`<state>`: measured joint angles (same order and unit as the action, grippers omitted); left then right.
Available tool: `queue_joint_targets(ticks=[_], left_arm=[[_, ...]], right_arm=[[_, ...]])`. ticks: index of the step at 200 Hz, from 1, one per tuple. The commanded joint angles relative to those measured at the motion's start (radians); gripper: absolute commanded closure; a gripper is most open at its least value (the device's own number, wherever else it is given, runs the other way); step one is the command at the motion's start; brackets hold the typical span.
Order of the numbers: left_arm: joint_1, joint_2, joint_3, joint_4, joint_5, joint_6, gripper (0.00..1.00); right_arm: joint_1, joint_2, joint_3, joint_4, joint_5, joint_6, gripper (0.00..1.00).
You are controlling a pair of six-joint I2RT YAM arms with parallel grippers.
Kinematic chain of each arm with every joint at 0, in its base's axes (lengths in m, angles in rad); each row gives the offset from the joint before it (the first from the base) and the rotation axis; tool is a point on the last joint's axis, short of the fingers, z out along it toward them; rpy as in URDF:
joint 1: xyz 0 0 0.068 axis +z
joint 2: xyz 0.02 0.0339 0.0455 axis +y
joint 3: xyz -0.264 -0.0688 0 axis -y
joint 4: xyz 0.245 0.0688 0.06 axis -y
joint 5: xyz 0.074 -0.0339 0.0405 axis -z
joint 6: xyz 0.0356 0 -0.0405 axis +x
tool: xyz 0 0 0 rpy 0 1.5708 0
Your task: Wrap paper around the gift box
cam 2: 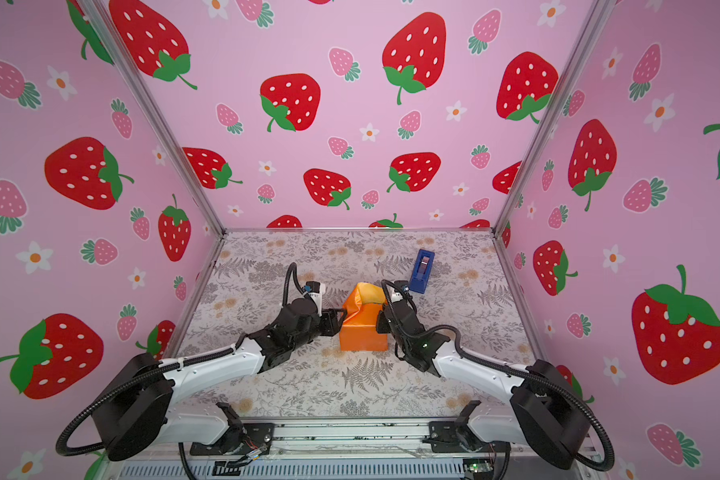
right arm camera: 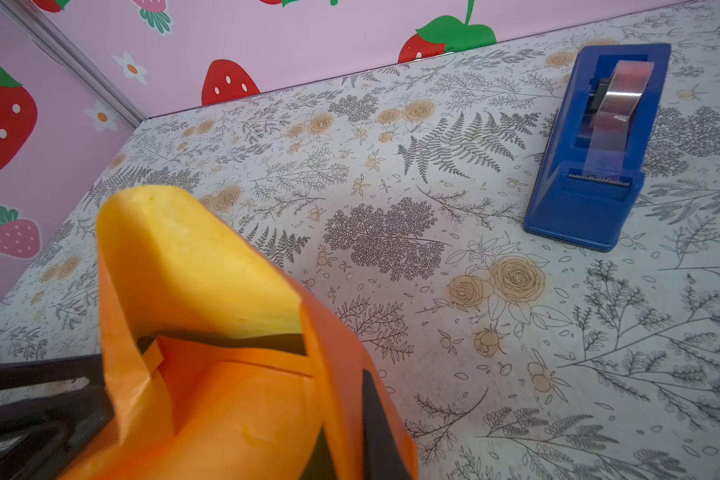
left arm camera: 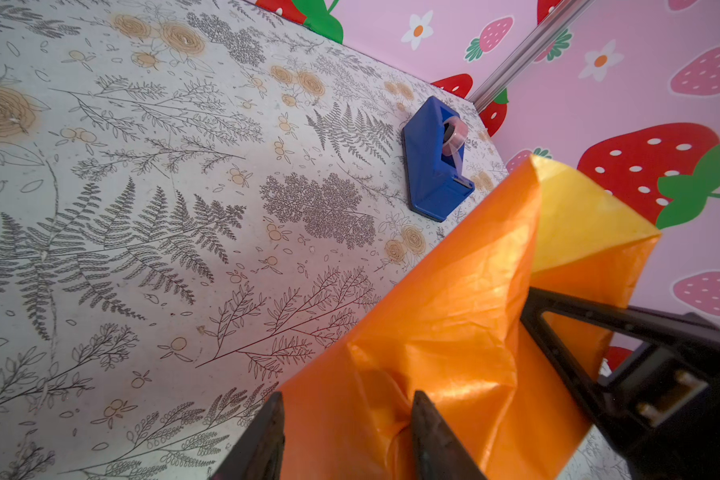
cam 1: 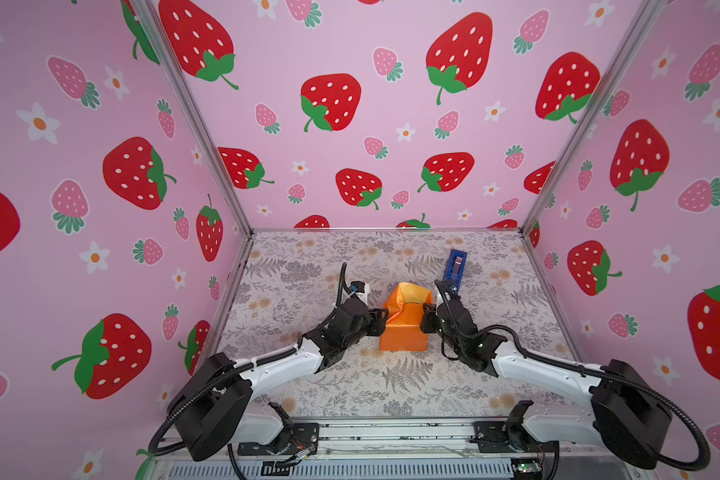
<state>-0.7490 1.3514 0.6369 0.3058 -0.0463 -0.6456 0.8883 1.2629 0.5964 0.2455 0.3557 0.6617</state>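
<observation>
The paper point(cam 1: 406, 328) point(cam 2: 364, 328) is folded into an orange block at the middle of the table. At the far end it stands up as an open mouth showing its pale yellow inside point(right arm camera: 192, 266). The gift box is hidden under it. My left gripper point(cam 1: 383, 320) point(left arm camera: 346, 405) is against the block's left side. It is open, and the creased paper point(left arm camera: 454, 291) bulges between its parted jaws. My right gripper point(cam 1: 425, 318) point(right arm camera: 346, 415) is at the right side, shut on a thin upright flap of the paper point(right arm camera: 225, 415).
A blue tape dispenser point(cam 1: 455, 266) point(cam 2: 422, 270) point(left arm camera: 433, 166) point(right arm camera: 599, 153) stands on the floral table behind and to the right of the block, just beyond my right wrist. Pink strawberry walls close in the table on three sides.
</observation>
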Motion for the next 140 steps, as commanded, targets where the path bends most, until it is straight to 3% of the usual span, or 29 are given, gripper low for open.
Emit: queue_joint_targets(ticks=[1,47,119,140], left_arm=[[-0.015,0.024,0.011,-0.018,0.092,-0.015,0.49],[-0.016,0.046,0.003,-0.066,0.125,-0.012,0.48],[-0.013,0.063,-0.005,-0.124,0.114,-0.022,0.47],[-0.013,0.066,-0.006,-0.127,0.112,-0.026,0.48]], right_arm=[[0.006,0.017,-0.018,-0.090,-0.032,0.018,0.92],[0.006,-0.008,-0.012,-0.107,-0.024,0.022,0.90],[0.006,-0.157,0.142,-0.349,-0.012,0.032,0.66],[0.006,-0.183,0.211,-0.375,-0.073,0.078,0.69]])
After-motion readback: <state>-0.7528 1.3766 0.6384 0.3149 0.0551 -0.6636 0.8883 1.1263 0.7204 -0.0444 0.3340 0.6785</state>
